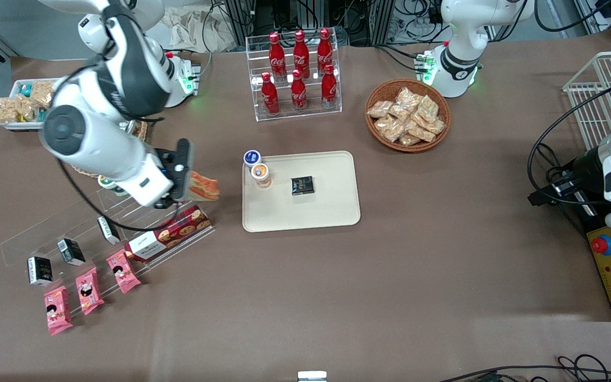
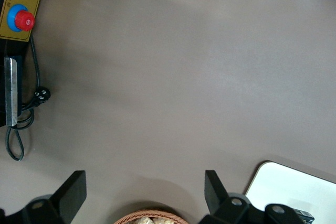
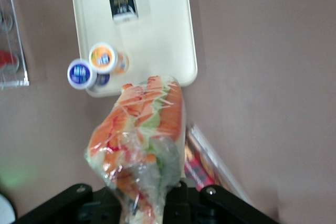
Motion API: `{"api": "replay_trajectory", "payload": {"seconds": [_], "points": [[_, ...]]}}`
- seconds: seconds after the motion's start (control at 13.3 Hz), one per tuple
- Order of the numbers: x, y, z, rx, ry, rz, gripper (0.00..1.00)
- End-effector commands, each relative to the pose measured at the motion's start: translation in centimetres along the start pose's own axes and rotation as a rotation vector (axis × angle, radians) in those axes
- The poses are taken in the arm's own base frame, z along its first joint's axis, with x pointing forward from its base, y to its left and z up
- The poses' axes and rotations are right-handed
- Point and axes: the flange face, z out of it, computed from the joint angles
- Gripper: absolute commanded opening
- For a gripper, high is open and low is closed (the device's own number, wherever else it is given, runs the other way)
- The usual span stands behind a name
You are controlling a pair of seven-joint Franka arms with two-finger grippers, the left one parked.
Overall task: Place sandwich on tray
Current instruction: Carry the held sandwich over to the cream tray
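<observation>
My right gripper [image 1: 186, 178] is shut on the film-wrapped sandwich [image 1: 203, 186] and holds it in the air above the clear acrylic rack, toward the working arm's end of the table. In the right wrist view the sandwich [image 3: 142, 135] shows its orange, red and green filling, pinched between the black fingers [image 3: 178, 200]. The cream-beige tray [image 1: 326, 207] lies flat at the table's middle, a short way from the sandwich. It carries a black packet [image 1: 302, 185] and an orange-lidded cup [image 1: 260, 172]. A blue-lidded cup [image 1: 252, 157] stands at its corner. The tray [image 3: 157, 35] also shows in the right wrist view.
A red cookie box [image 1: 170, 233] lies on the rack under the gripper. Pink snack packets [image 1: 88, 289] and black packets [image 1: 71, 251] lie nearer the camera. A cola bottle rack [image 1: 297, 74], a basket of snacks [image 1: 408, 114] and a white snack tray [image 1: 22, 103] stand farther back.
</observation>
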Motion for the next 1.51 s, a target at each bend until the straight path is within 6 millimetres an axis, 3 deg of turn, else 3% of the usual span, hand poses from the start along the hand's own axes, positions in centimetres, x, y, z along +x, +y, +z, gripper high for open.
{"api": "replay_trajectory", "payload": {"seconds": [0.0,0.38,0.53,0.83,1.43], "points": [[4.1,-0.1,3.7,0.008,0.024,-0.005,0.00],[8.6,-0.5,7.7,-0.057,0.005,0.006,0.00],[9.1,-0.1,9.4,-0.093,0.005,0.002,0.00],[13.0,-2.2,14.0,-0.135,0.009,-0.004,0.00],[17.4,-2.4,23.5,-0.249,0.087,0.026,0.00]]}}
